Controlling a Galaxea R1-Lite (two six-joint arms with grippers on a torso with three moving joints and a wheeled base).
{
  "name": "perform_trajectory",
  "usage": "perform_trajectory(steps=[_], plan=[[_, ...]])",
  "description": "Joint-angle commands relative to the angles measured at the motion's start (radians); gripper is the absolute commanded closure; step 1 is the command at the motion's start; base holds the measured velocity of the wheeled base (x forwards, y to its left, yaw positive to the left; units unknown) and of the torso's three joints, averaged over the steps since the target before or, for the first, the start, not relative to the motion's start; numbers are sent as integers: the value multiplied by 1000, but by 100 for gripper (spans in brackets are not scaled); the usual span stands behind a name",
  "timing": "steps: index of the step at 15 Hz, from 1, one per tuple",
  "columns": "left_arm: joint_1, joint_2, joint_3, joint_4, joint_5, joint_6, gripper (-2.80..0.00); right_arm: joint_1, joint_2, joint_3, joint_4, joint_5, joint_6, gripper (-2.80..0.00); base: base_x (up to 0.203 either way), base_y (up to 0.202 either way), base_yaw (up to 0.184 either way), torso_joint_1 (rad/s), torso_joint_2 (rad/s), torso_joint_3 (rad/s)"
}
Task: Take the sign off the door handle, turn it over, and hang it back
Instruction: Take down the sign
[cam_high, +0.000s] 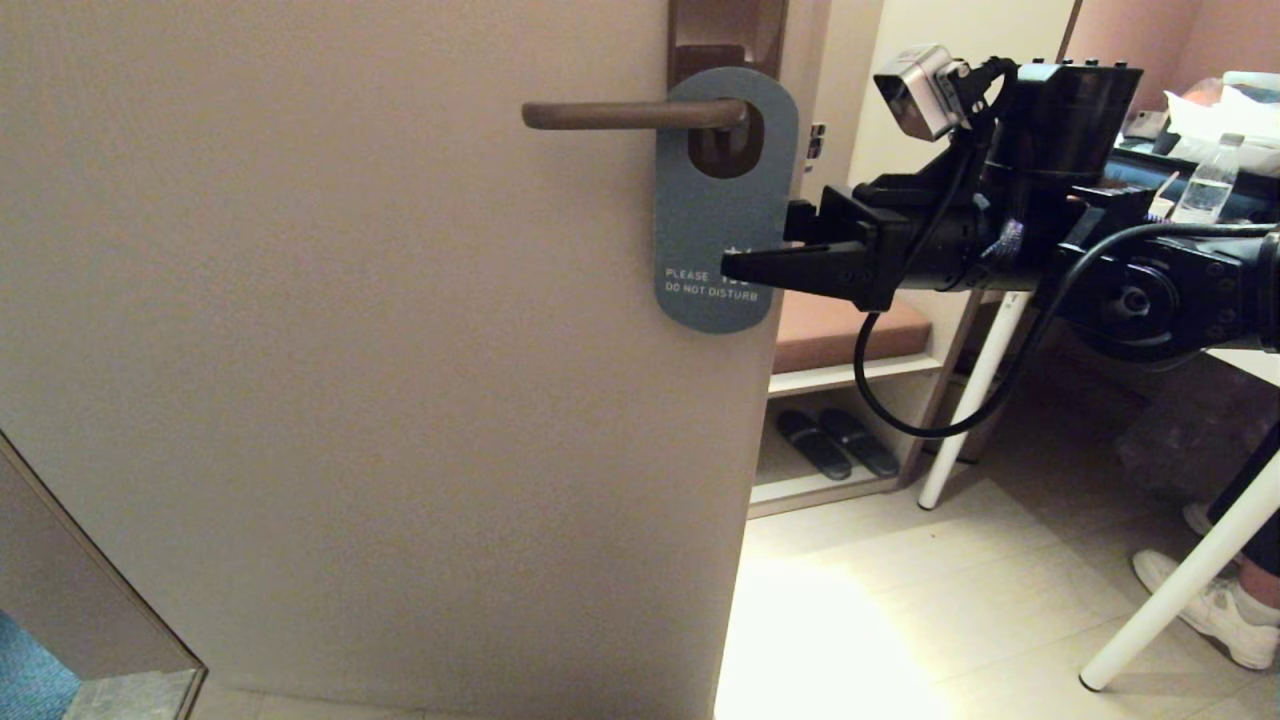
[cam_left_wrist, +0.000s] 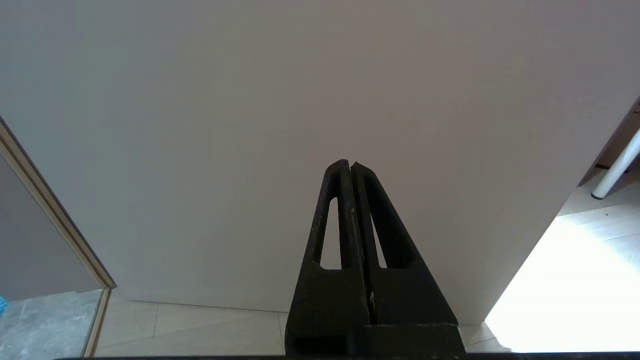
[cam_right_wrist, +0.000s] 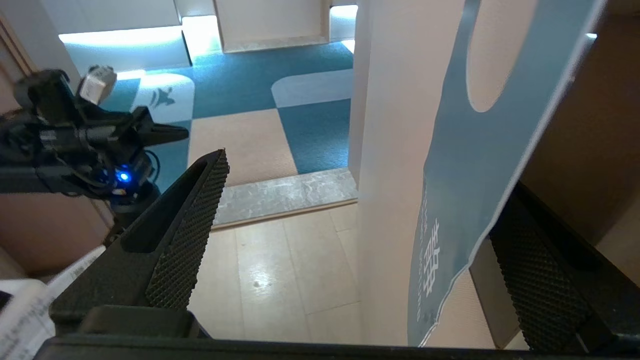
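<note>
On the door handle (cam_high: 630, 115): the sign (cam_high: 722, 230) hangs, slate-blue "DO NOT DISTURB" face outward | right claw (cam_high: 745, 262) spread wide, level at the sign's lower edge, fingers either side, not gripping | left claw (cam_left_wrist: 350, 167) closed, empty, facing the door (cam_high: 350, 350)

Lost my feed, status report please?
Right gripper jaws open, straddling the sign's lower edge. Sign on the door handle, blue side out. Left gripper shut, parked facing the door. Nothing in the way.
</note>
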Motion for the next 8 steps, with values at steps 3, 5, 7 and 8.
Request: perform_trajectory(steps=[3, 5, 7, 8], plan=[[0, 1, -1, 0, 1, 0, 0, 2, 4, -2, -3, 6, 5, -280, 0, 0, 0, 0, 0, 0], [0, 1, 0, 0, 1, 0, 0, 0, 8, -5, -2, 6, 5, -280, 0, 0, 0, 0, 0, 0], [0, 1, -1, 0, 1, 0, 0, 0, 10, -8, -3, 6, 5, -280, 0, 0, 0, 0, 0, 0], [0, 1, 0, 0, 1, 0, 0, 0, 12, -8, -3, 6, 5, -280, 0, 0, 0, 0, 0, 0]])
